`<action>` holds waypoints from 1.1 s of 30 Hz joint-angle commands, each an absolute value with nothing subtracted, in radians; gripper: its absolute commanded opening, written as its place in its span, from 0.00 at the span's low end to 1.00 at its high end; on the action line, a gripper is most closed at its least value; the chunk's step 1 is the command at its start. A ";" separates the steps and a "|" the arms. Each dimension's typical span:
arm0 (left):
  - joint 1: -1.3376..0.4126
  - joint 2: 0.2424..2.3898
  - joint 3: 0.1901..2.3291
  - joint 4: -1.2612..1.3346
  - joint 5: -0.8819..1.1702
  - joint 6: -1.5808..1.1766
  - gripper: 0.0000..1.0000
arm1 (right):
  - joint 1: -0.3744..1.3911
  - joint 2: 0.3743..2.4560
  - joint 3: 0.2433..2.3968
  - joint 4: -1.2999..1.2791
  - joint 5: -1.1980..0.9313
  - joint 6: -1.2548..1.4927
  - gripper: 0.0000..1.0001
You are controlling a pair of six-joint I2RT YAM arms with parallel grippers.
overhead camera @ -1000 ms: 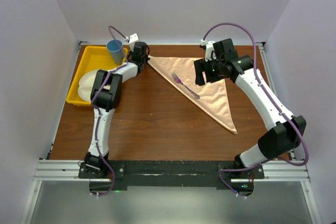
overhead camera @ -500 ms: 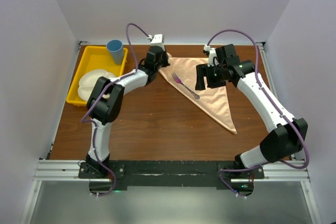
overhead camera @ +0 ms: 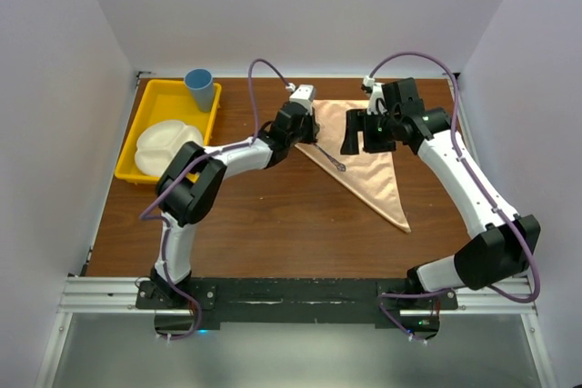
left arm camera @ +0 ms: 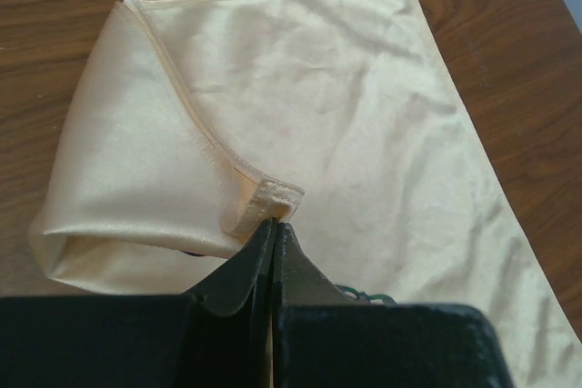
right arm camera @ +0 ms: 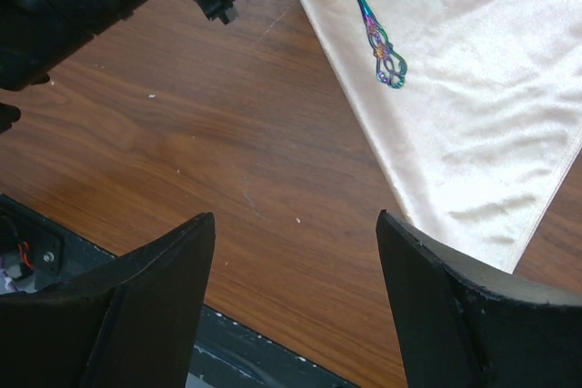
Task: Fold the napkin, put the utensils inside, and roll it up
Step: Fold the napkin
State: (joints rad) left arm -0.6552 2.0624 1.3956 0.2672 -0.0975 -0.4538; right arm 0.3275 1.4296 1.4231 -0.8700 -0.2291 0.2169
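Left jaws: together, clamped on the hemmed corner of the napkin (left arm camera: 318, 88). In your left wrist view the hem sits right at the tips of the two black fingers (left arm camera: 241, 270).
Napkin at the left jaws: the pinched corner is raised off the bench (overhead camera: 255, 215) and curled over the rest of the cloth. This leaves a soft rounded fold on the left of that view.
Napkin overall: a peach-orange triangle (overhead camera: 375, 174) on the far right part of the wood-grain bench. Its long point reaches toward the near edge.
Right jaws: wide apart and holding nothing. Both black fingers (right arm camera: 136, 306) hang above the napkin, in from its slanted edge (right arm camera: 473, 70).
Fork: lying on the napkin near that slanted edge (overhead camera: 335, 163). Your right wrist view shows an openwork handle end with a rainbow sheen (right arm camera: 380, 38).
Fork and jaws: the handle end is beyond the right jaws, well apart from both fingers. From above, the fork's other end runs under the left wrist, so you cannot see it.
Arms: both reach to the far side of the bench, with the left one stretched across to the napkin's left corner.
Elsewhere: a yellow tray (overhead camera: 145, 102) at the far left holds a white divided plate (overhead camera: 164, 144). A blue cup (overhead camera: 200, 88) stands at its far corner.
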 commanded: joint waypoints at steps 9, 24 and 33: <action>-0.722 2.037 1.382 0.284 0.029 -0.509 0.05 | 0.296 1.387 1.388 -0.845 -0.259 0.262 0.77; -0.723 2.117 1.411 0.212 0.166 -0.540 0.11 | 0.293 1.379 1.367 -0.842 -0.265 0.264 0.78; -0.722 2.137 1.410 0.186 0.202 -0.526 0.12 | 0.288 1.378 1.355 -0.834 -0.278 0.275 0.79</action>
